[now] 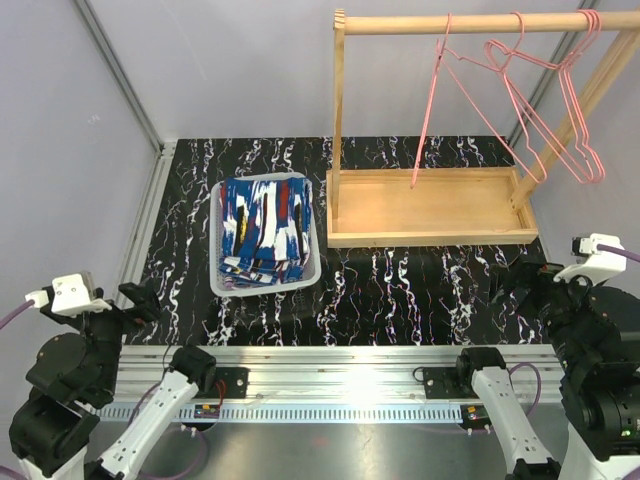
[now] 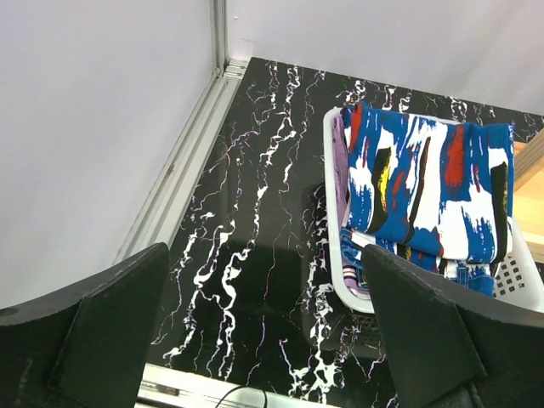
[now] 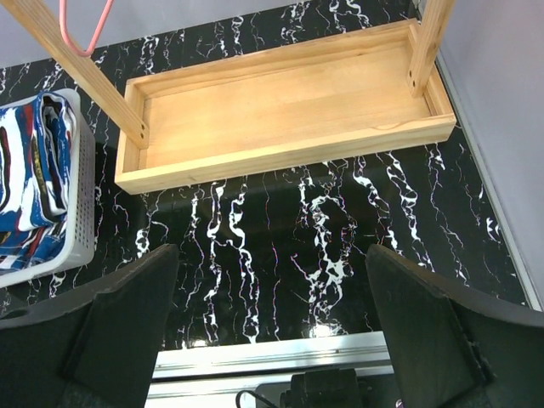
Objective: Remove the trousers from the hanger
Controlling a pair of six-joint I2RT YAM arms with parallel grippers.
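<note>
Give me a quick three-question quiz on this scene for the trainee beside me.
1. True or false: the pink hangers on the wooden rail carry no garment.
2. The patterned blue trousers lie: A) in the white basket; B) in the wooden tray; C) over the rail.
3. Fill in: the left hand and the right hand are both ____.
Key: 1 true; 2 A; 3 open.
</note>
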